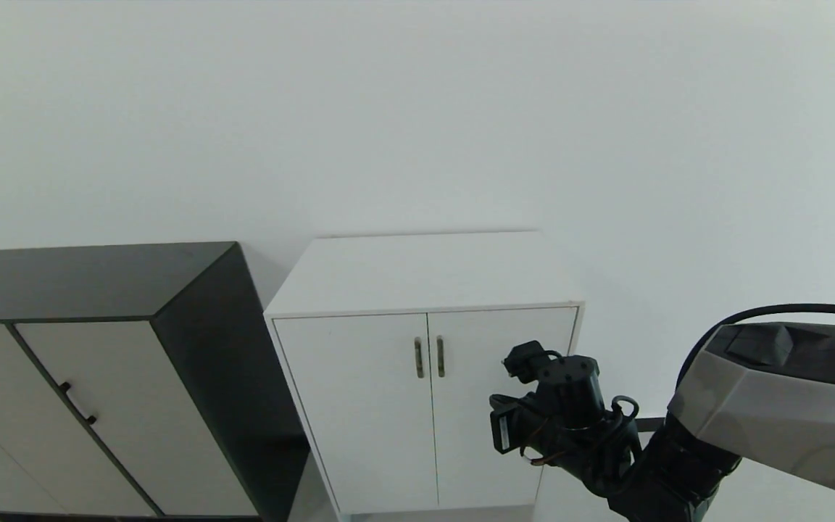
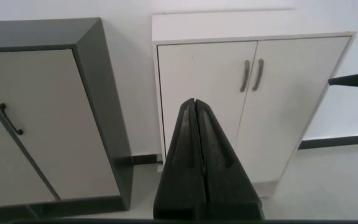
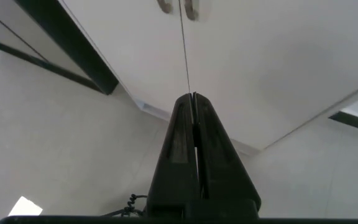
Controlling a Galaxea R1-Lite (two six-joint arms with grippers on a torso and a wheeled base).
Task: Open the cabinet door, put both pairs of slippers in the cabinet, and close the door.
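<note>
A white cabinet (image 1: 359, 406) with two doors, both closed, stands against the wall. Its two slim vertical handles (image 1: 429, 357) meet at the middle seam. My right arm's wrist (image 1: 570, 413) hangs in front of the lower part of the right door. The right gripper (image 3: 195, 96) is shut with nothing in it and points at the bottom of the seam between the doors (image 3: 260, 62). My left gripper (image 2: 195, 102) is also shut and empty, held back from the cabinet (image 2: 210, 81) and facing its left door. The handles (image 2: 252, 74) sit above and right of its tips.
A dark-framed cabinet (image 1: 207, 348) with beige doors and black handles stands close against the white cabinet's left side (image 2: 104, 93). Pale floor lies before both cabinets. A plain white wall rises behind, with a dark skirting strip (image 2: 334, 142) to the right.
</note>
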